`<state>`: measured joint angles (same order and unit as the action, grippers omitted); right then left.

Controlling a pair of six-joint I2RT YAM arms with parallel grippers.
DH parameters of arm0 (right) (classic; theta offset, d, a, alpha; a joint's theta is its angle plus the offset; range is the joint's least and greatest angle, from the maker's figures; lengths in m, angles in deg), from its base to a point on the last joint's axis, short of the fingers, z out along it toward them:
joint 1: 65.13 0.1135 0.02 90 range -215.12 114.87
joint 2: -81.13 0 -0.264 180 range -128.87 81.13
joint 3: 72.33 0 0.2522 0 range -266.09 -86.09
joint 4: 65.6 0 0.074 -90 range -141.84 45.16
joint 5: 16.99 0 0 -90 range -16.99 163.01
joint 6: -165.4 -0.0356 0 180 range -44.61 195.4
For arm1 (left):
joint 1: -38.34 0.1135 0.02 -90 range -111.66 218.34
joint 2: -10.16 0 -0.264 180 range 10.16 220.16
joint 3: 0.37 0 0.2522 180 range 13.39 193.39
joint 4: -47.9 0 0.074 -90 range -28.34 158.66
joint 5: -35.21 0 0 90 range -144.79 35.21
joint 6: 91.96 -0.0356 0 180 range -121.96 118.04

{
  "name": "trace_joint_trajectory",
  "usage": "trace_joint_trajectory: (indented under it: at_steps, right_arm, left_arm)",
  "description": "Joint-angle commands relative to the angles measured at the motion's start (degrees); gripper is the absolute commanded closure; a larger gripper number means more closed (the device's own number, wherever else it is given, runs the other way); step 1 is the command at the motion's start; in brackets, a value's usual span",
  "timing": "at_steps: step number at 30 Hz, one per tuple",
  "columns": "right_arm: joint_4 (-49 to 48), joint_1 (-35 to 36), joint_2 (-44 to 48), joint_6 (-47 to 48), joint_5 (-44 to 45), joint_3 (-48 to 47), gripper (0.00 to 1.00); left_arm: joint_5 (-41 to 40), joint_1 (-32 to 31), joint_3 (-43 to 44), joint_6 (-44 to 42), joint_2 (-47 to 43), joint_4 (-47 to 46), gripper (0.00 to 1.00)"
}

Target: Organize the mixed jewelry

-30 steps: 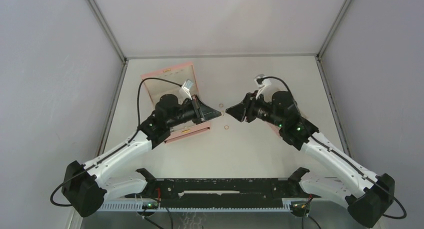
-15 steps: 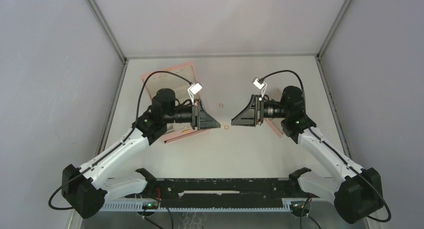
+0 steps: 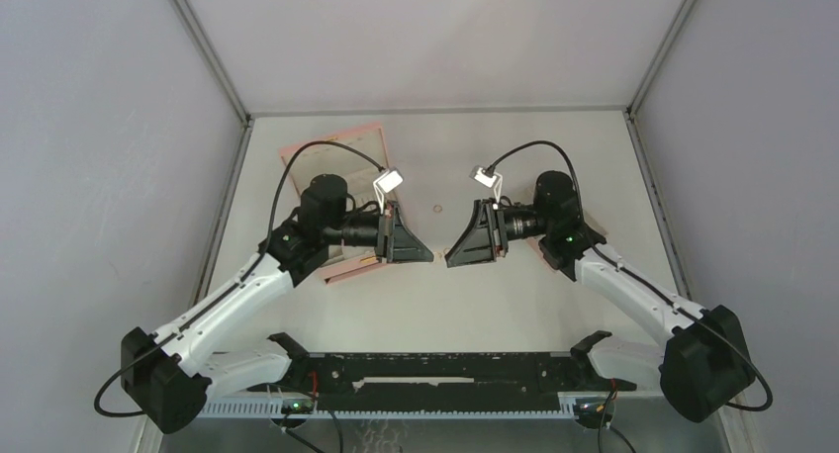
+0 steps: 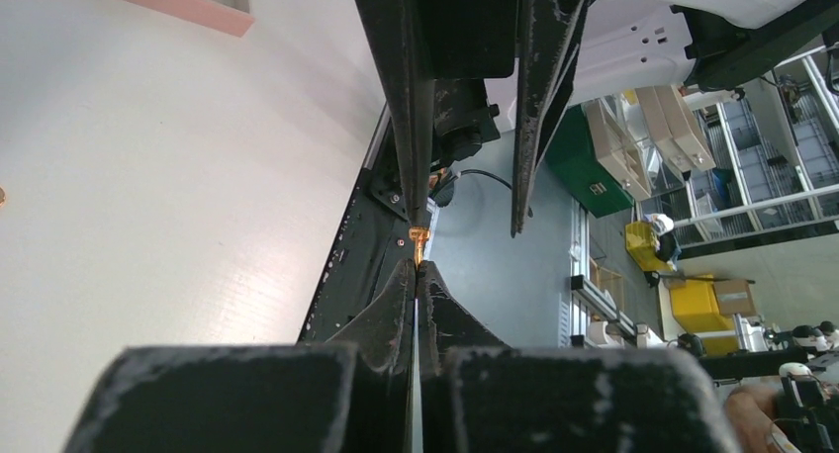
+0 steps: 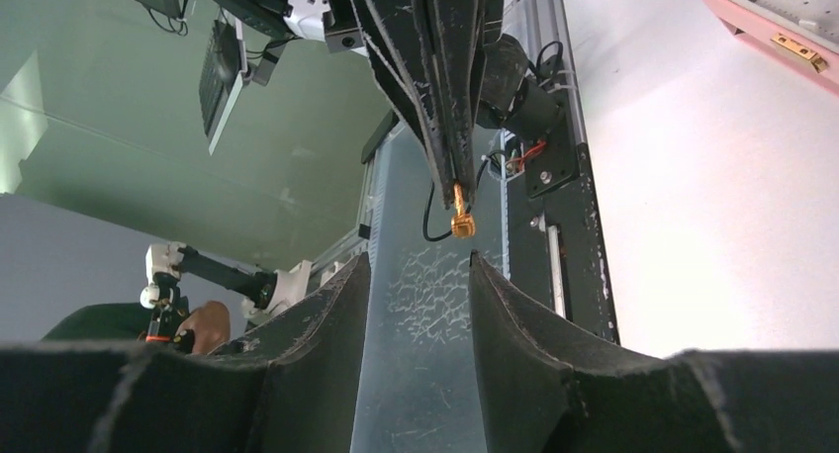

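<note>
The left hand (image 4: 417, 267), pinched shut on a ring (image 5: 461, 222), should hold steady (a mid-air handover, I judge) while the partly open, empty right hand (image 5: 418, 265) centres on it, then closes.

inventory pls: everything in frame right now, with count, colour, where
held ring: one, orange-copper, pinched in the left gripper's tips above the table
loose rings: two, orange-copper, on the table, one just beyond the grippers, one by the right gripper's tips
pink box: one, pink, open, far left, partly under the left arm
pink piece: one, pink with a gold fitting, beside the right arm, mostly hidden
table: one, white
left gripper: black, shut on the held ring
right gripper: black, open, facing the held ring
</note>
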<state>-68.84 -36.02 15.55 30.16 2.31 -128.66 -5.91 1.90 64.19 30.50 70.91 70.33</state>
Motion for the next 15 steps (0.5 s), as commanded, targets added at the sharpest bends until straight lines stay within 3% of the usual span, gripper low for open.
trace_joint_trajectory:
  at_steps: [1,15]
  right_arm:
    - [-5.37,0.91,-1.26,-1.52,1.35,-2.18,0.51]
    - [-12.57,2.62,-4.74,-6.02,1.92,-2.23,0.55]
  left_arm:
    - [2.02,0.07,1.81,-1.65,-1.77,-0.37,1.00]
    - [2.38,0.11,1.06,-1.68,-2.22,-0.56,1.00]
